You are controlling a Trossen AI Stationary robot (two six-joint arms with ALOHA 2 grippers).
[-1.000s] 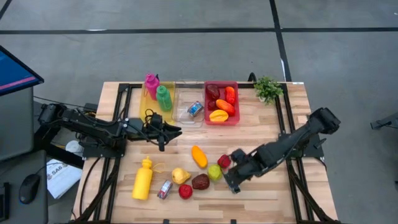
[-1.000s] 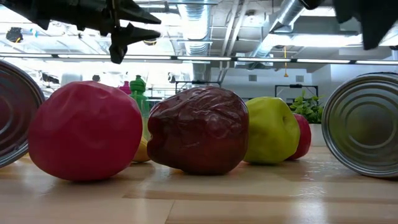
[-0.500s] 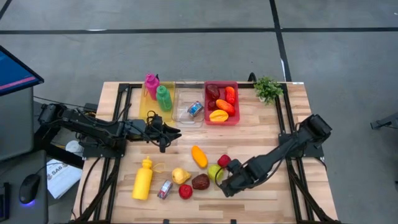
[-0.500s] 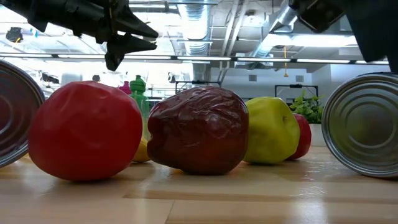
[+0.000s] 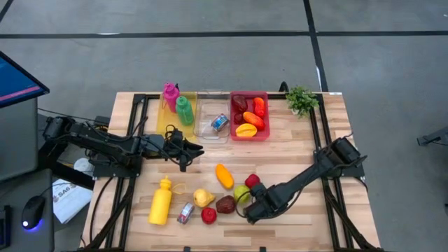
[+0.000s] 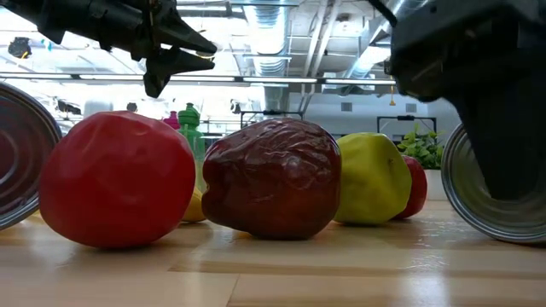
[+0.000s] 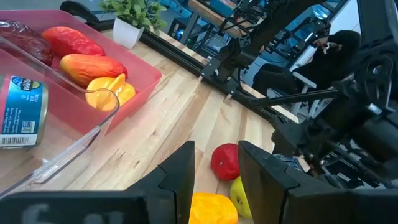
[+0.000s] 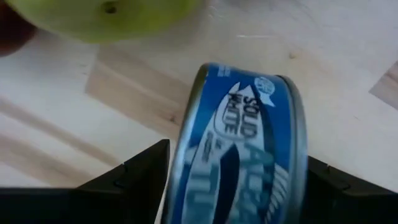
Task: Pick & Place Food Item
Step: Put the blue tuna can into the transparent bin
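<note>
The right gripper is down at the wooden surface, its two dark fingers spread to either side of a blue-labelled tuna can lying on its side; they stand apart from the can's ends, and whether they touch it cannot be told. Just past the can lies a green apple. From above, this gripper sits beside the green apple and a dark red fruit, with a red apple and an orange fruit near. A bright red fruit, a second can, a yellow fruit and a yellow bottle lie along the near row.

The left gripper hovers above the surface in front of the bins, fingers slightly parted and empty. Behind it a clear bin holds a can, a red bin holds fruit, and pink and green bottles stand in a yellow bin. A potted plant sits at the far corner.
</note>
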